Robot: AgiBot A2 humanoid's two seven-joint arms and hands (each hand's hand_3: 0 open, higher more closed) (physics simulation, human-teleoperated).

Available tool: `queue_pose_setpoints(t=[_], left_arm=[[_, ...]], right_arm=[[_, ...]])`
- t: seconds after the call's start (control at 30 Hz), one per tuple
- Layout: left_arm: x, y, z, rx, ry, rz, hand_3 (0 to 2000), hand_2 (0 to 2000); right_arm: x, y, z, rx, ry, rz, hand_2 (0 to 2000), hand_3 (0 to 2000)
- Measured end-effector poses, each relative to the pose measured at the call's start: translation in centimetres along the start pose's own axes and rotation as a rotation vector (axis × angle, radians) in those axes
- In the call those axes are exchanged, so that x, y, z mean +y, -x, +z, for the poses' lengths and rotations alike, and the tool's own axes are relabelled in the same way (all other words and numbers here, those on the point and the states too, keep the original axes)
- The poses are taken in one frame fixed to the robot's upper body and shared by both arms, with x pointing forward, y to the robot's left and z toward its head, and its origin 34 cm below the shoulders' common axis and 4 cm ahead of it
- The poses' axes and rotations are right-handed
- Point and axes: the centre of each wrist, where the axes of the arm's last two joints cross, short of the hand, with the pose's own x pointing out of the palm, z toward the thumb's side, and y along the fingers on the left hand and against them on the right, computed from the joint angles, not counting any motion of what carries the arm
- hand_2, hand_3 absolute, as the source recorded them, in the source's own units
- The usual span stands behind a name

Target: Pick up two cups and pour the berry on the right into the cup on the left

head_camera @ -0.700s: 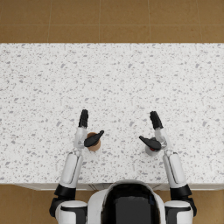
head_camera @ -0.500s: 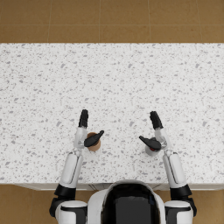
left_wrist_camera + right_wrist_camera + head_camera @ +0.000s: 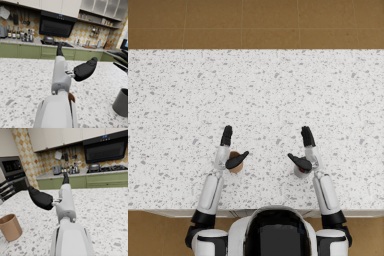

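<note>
Fingers of the left hand [image 3: 227,145] point straight ahead across the speckled white counter [image 3: 256,100], the thumb splayed toward the middle; released, holding nothing. Right hand [image 3: 306,146] mirrors it: fingers extended forward, thumb angled inward, also released. Both forearms rise from the near counter edge, roughly parallel, well apart. Brown cup [image 3: 235,164] stands upright on the counter just inside the left hand, under the thumb tip as seen from the head view; whether the thumb touches the rim cannot be told. In the left wrist view the brown cup [image 3: 71,97] is mostly hidden behind the forearm, only a sliver showing beside it, with the left hand [image 3: 75,65] above and apart. Grey cup [image 3: 301,171] stands upright just inside the right hand, likewise beneath its thumb; a small spot of red shows inside it (likely the berry, too small to be sure). Right wrist view shows the right hand [image 3: 53,194] with thumb spread wide and, off to one side, the brown cup [image 3: 10,227] upright, only the upper part of its inside visible. Left wrist view catches the grey cup [image 3: 122,102] at the picture's edge, upright. Kitchen cabinets and a stove sit in the background of both wrist views.
</note>
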Motion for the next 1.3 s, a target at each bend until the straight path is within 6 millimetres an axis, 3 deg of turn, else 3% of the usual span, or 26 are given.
queue_pose_setpoints(t=[0.37, 0.6, 0.77, 0.97, 1.3], left_arm=[[-3.3, 2.3, -0.2, 0.338, 0.014, 0.083, 0, 0], [-7.4, 2.6, -1.0, 0.388, 0.107, 0.104, 0, 0], [-9.9, 2.1, -2.4, 0.380, 0.205, 0.080, 0, 0], [-10.3, 2.0, -3.7, 0.361, 0.254, 0.081, 0, 0], [-9.5, 2.9, -6.3, 0.327, 0.317, 0.123, 0, 0]], right_arm=[[3.7, 1.2, -0.4, 0.342, -0.035, -0.073, 0, 0], [7.4, 2.2, -0.8, 0.401, -0.119, -0.118, 0, 0], [9.6, 1.9, -2.3, 0.393, -0.217, -0.105, 0, 0], [10.9, 1.9, -3.8, 0.377, -0.295, -0.107, 0, 0], [11.0, 2.7, -5.8, 0.351, -0.358, -0.146, 0, 0]])
